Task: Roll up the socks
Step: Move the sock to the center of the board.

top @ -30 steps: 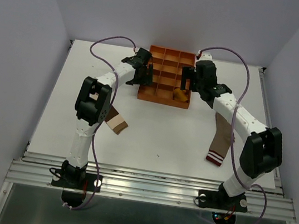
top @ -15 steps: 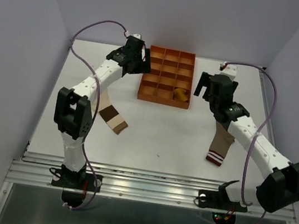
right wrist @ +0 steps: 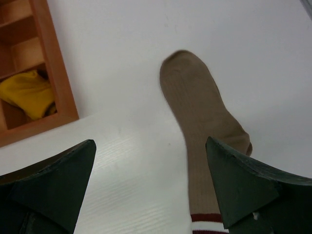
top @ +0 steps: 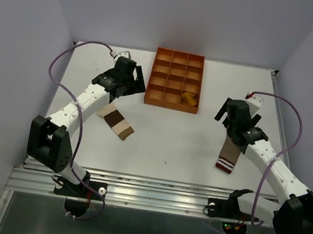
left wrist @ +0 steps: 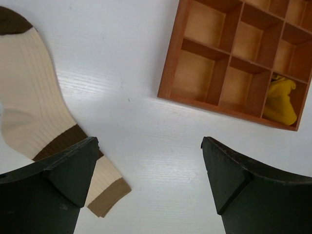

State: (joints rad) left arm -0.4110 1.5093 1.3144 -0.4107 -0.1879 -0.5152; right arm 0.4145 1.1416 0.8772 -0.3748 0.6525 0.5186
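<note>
A mustard-yellow sock (top: 189,98) lies bunched in a front-right compartment of the orange tray (top: 170,105); it also shows in the left wrist view (left wrist: 282,101) and the right wrist view (right wrist: 27,92). A cream sock with brown bands (top: 116,121) lies flat left of the tray. A taupe sock with a striped cuff (top: 230,154) lies flat at the right. My left gripper (top: 132,85) hovers open between the cream sock (left wrist: 34,112) and the tray, holding nothing (left wrist: 150,141). My right gripper (top: 228,113) hovers open over the toe end of the taupe sock (right wrist: 204,117), also holding nothing (right wrist: 150,142).
The tray (left wrist: 170,58) has several square compartments, and all but the yellow sock's are bare wood. It stands at the back middle of the white table (top: 171,137). Grey walls close in the left, right and back sides.
Both arms have moved away from the tray, the left one up and a little leftward and the right one rightward and toward the near side. The yellow sock stays in its compartment.
</note>
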